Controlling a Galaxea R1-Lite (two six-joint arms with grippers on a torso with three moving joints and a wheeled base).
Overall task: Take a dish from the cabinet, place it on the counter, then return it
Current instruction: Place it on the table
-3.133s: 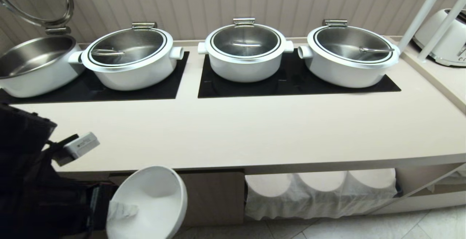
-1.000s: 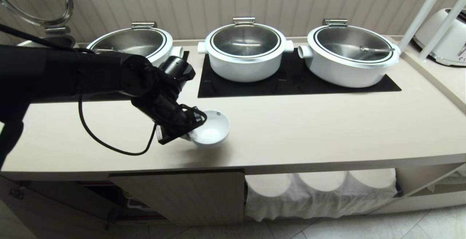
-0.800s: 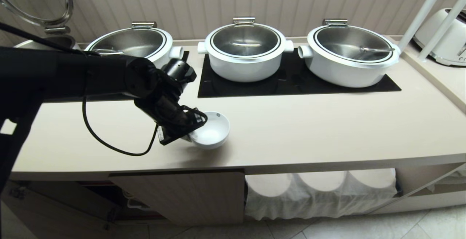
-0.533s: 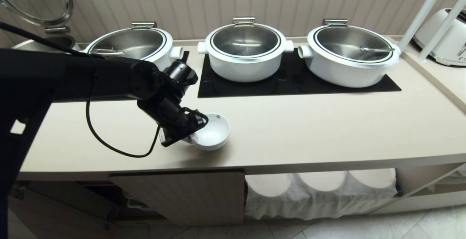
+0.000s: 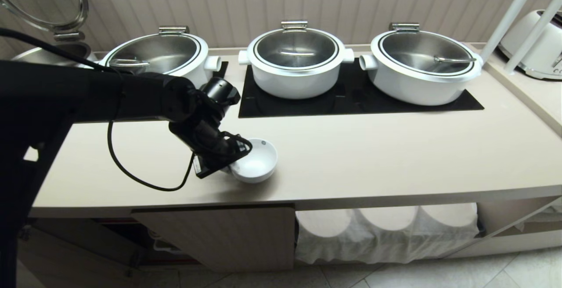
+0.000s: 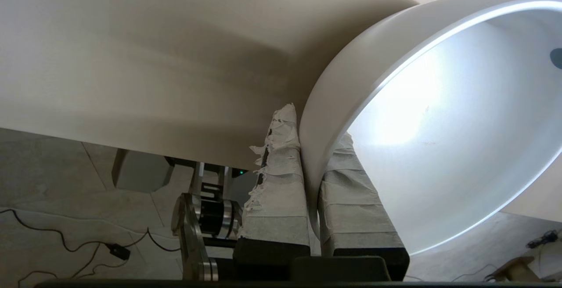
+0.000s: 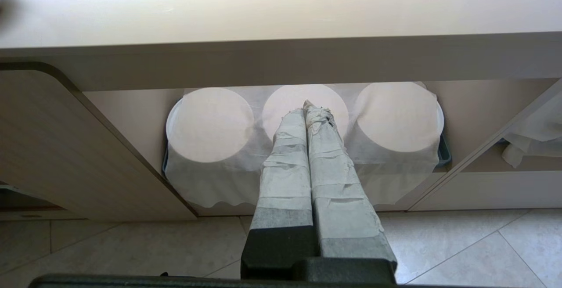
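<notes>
Here my left gripper (image 5: 228, 167) pinches the dish (image 5: 256, 160) by its near-left rim, one finger inside, one outside; the bowl extends rightward, tilted, low over the counter (image 5: 373, 156). Right gripper (image 7: 307, 108): closed, empty, parked.

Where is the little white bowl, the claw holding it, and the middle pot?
dish (image 5: 257, 165), head view, inside the bowl.
left gripper (image 6: 312, 178), left wrist view, between the fingers, on the rim.
middle pot (image 5: 295, 81), head view, white side.
</notes>
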